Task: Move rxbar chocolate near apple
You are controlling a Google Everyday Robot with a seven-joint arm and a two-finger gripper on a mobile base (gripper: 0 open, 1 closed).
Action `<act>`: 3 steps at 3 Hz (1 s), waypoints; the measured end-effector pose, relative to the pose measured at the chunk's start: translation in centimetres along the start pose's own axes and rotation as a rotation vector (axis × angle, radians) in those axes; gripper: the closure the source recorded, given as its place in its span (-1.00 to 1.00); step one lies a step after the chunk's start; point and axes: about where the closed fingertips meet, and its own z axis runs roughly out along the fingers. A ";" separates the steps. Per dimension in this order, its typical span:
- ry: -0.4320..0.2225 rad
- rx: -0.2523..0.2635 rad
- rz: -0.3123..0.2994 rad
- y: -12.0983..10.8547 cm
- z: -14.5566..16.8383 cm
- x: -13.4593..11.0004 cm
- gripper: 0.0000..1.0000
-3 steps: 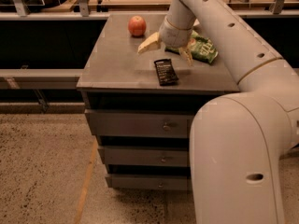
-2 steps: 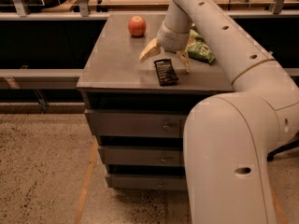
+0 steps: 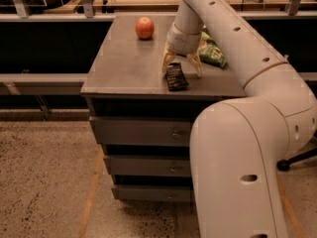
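The rxbar chocolate (image 3: 176,77) is a flat dark bar lying near the front edge of the grey cabinet top (image 3: 119,68). My gripper (image 3: 181,67) hangs over its far end, open, with one pale finger (image 3: 167,62) on its left and the other on its right. The bar's far end lies between the fingertips. The red-orange apple (image 3: 144,28) sits at the back of the top, to the left of and behind the gripper.
A crinkly green chip bag (image 3: 212,49) lies right of the gripper, partly behind the arm. The cabinet has drawers (image 3: 143,133) below. My large white arm (image 3: 237,133) fills the right side. A speckled floor lies on the left.
The gripper has come down over the bar's far end and closed part way, its fingers now straddling the bar. The bar and apple have not moved.
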 end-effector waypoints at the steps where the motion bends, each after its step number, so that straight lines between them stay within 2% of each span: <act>1: 0.000 -0.001 0.002 0.1 -0.1 0.0 0.11; 3: 0.001 -0.003 0.005 0.2 -0.4 0.0 0.16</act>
